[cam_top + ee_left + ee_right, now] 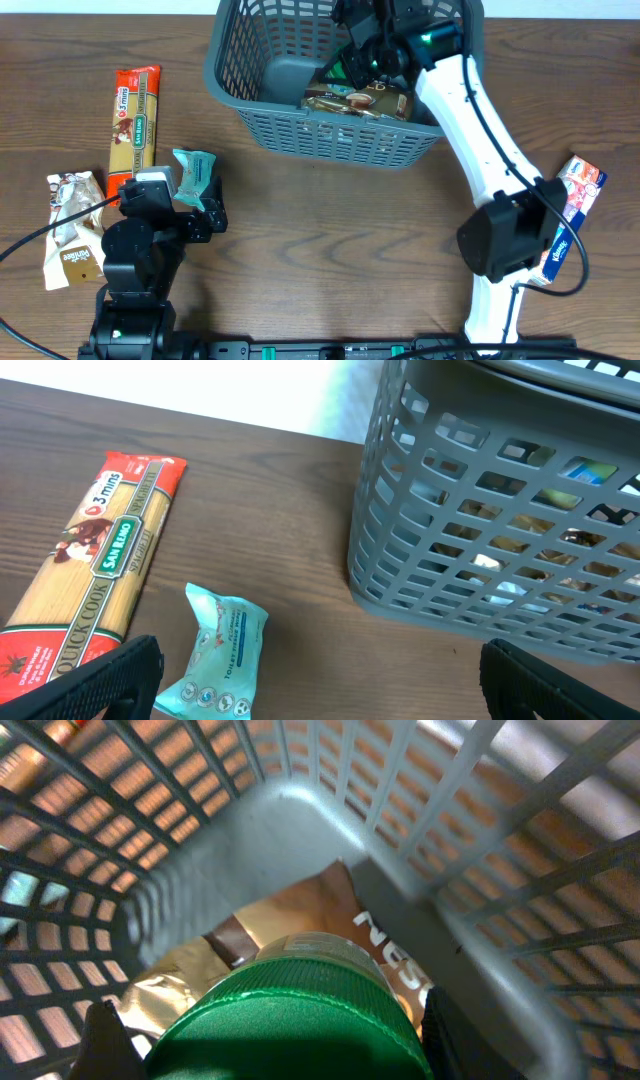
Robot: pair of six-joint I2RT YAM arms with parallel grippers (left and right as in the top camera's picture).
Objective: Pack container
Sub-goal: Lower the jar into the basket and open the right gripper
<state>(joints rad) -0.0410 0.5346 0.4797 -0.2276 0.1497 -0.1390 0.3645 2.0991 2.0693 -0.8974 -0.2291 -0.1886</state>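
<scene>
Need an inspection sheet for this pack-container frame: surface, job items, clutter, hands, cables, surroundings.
Surface: wooden table, no spills seen.
Job's things: grey basket, brown packets inside; pasta packet, teal packet, snack bag to its left; tissue pack to its right.
Clutter: nothing seen.
Hands: right hand in basket, shut on green-lidded jar; left hand open beside teal packet.
Cables: black cable crosses snack bag; second cable loops by tissue pack.
Surroundings: pale strip past far edge.

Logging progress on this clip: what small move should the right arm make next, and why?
Probably lower a little and open the right pincer. It holds a green-capped jar inside the basket, over brown packets lying on its base, so releasing there should pack it.
</scene>
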